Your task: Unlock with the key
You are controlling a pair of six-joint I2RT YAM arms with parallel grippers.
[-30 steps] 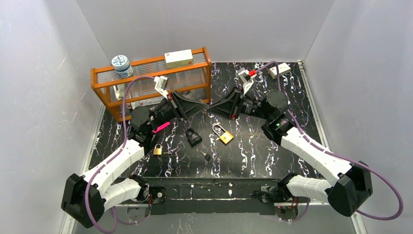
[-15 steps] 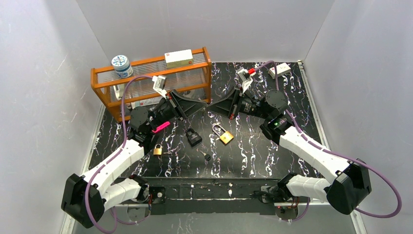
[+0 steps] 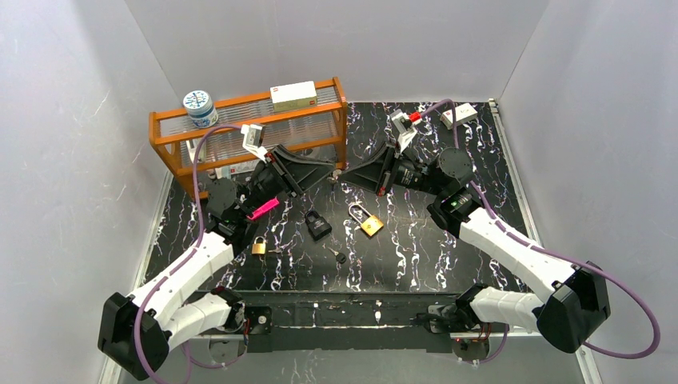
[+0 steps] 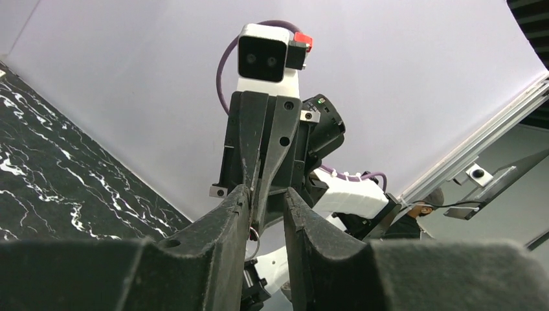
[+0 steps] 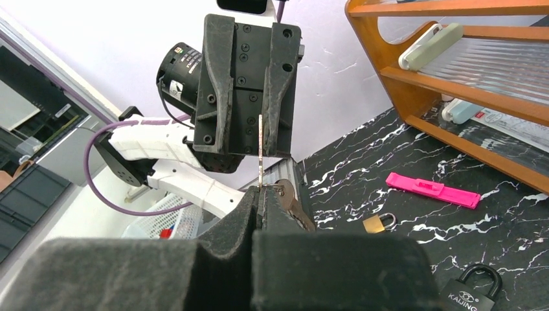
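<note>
Pinching a thin, flat metal key, right claw

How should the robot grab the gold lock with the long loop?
The long-loop lock lies flat, so come from straight above and pinch the two side edges of its square body. That probably works best: the body is chunkier than the thin loop, and the loop stays free.

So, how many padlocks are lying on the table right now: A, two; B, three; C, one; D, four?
B: a black padlock, a long-shackled brass padlock and a small brass padlock all lie on the table.
</note>
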